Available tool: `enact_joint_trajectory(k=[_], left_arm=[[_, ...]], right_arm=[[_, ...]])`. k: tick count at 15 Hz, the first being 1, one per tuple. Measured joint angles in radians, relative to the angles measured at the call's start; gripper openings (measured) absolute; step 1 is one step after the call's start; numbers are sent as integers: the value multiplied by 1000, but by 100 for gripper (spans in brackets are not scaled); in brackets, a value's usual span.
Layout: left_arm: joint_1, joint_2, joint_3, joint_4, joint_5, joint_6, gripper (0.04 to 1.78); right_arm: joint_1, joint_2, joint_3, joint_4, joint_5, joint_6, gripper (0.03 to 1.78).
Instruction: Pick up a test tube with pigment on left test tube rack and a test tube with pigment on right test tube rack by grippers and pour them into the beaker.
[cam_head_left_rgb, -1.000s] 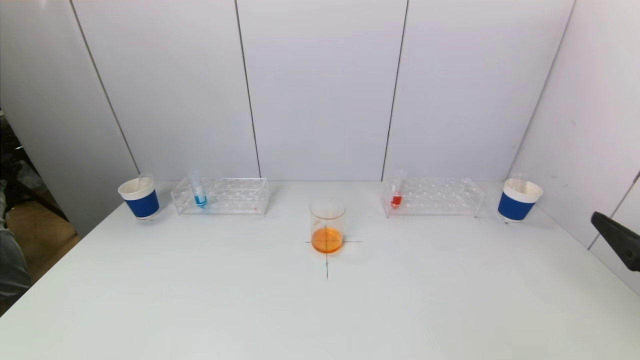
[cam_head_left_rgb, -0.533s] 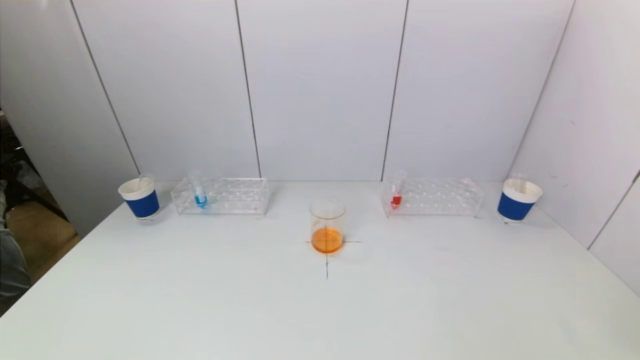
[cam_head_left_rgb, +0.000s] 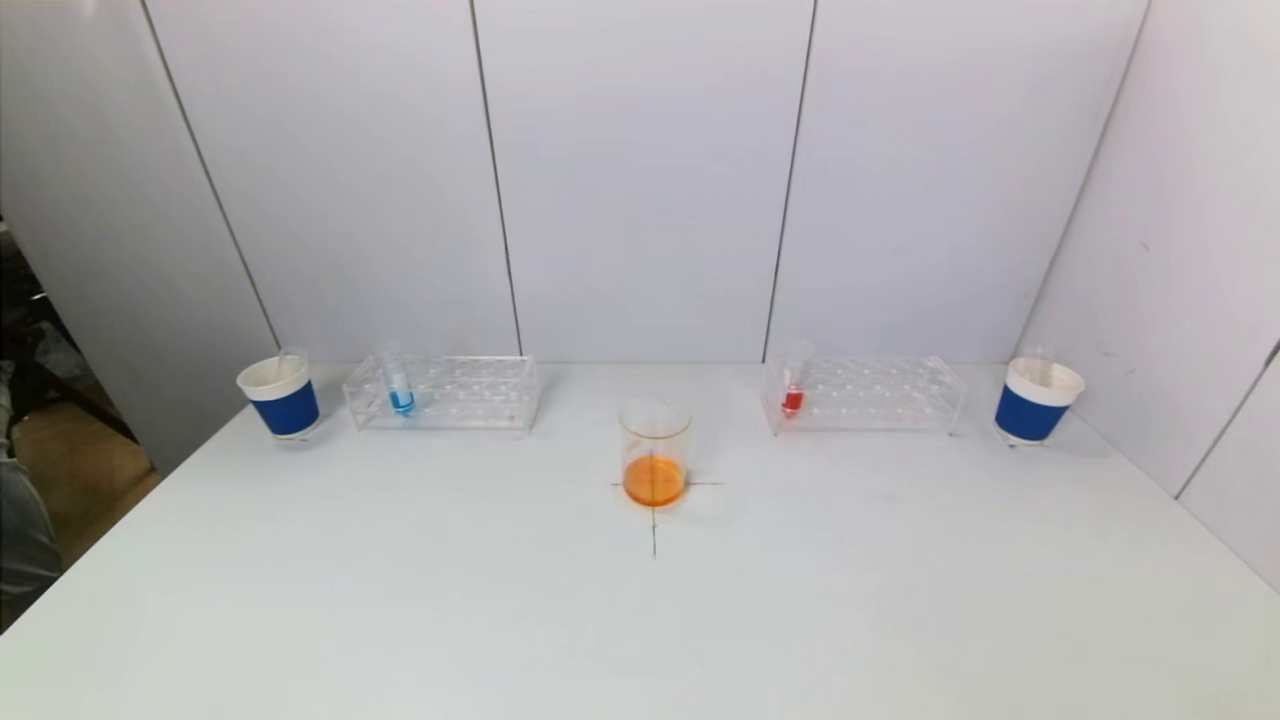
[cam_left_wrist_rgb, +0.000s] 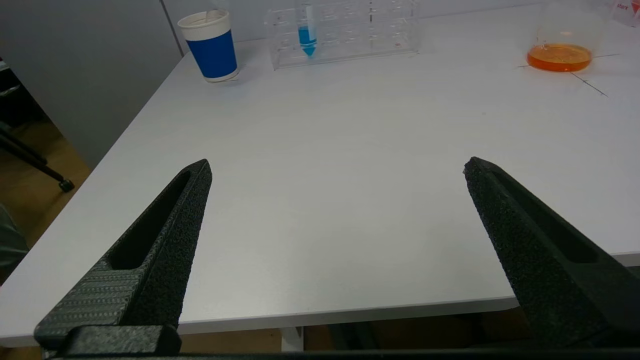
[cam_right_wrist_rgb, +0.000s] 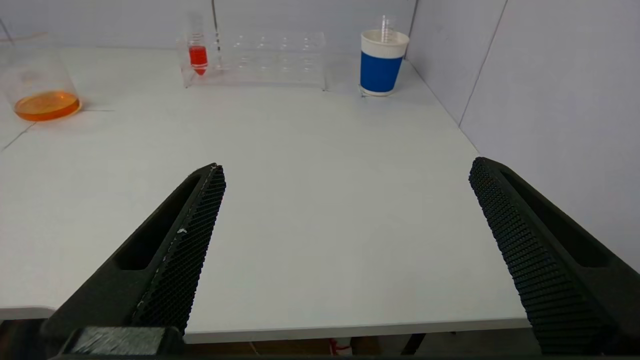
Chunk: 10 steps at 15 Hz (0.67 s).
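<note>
A clear beaker (cam_head_left_rgb: 654, 452) with orange liquid stands on a cross mark at the table's middle. The left rack (cam_head_left_rgb: 455, 392) holds a test tube with blue pigment (cam_head_left_rgb: 399, 381); the right rack (cam_head_left_rgb: 880, 393) holds a test tube with red pigment (cam_head_left_rgb: 793, 378). Neither arm shows in the head view. My left gripper (cam_left_wrist_rgb: 337, 167) hangs open and empty at the table's near edge, far from the blue tube (cam_left_wrist_rgb: 307, 30). My right gripper (cam_right_wrist_rgb: 347, 167) is likewise open and empty at the near edge, far from the red tube (cam_right_wrist_rgb: 198, 54).
A blue-and-white paper cup (cam_head_left_rgb: 279, 396) stands left of the left rack, another (cam_head_left_rgb: 1036, 401) right of the right rack, each with a clear tube in it. White wall panels close the back and right side. The table's left edge drops to the floor.
The right gripper's dark tip, seen at the head view's right edge a second ago, has gone out of that view. The tubes, racks and beaker have not moved.
</note>
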<state>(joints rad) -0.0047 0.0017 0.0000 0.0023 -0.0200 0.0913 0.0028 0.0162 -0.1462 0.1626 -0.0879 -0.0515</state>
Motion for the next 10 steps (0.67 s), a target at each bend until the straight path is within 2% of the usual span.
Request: enact_joint_trajectory(k=[2, 6, 8, 10], left_arm=[[0, 0, 0, 0, 0, 0, 176], [0, 0, 0, 0, 0, 0, 176], [0, 0, 0, -1, 0, 0, 176], [0, 0, 0, 0, 0, 0, 176]], right_arm=[[0, -13, 43, -81, 8, 11, 177], [0, -18, 87, -165, 16, -11, 177], [0, -19, 114, -239, 25, 21, 177], [0, -19, 137, -302, 25, 105, 177]])
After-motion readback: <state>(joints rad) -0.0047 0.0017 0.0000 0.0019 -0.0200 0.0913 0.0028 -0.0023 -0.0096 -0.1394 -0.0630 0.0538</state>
